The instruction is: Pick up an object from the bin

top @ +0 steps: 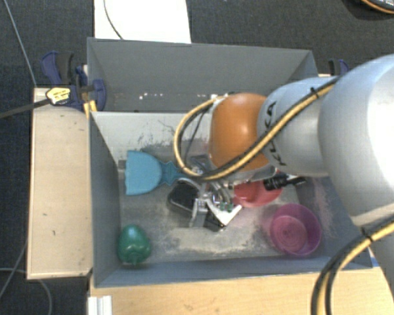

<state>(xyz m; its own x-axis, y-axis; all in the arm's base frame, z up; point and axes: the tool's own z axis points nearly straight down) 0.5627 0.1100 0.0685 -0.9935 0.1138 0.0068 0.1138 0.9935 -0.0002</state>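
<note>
The arm (354, 130) comes into the grey bin (197, 77) from 3 o'clock, its orange cover (235, 133) above the middle of the floor. The gripper (210, 210) is low at the bin's centre, right against a small black blocky thing (181, 197) that lies at its 9 o'clock. How far the gripper is open, and whether it has hold of anything, cannot be told. A red thing (253, 192) sits just beside it at 2 o'clock, partly under the arm. A light blue scoop-shaped thing (141, 172) lies at 10 o'clock, a green pepper-like thing (132, 245) in the 7 o'clock corner, and a purple cup (292, 228) at 4 o'clock
</note>
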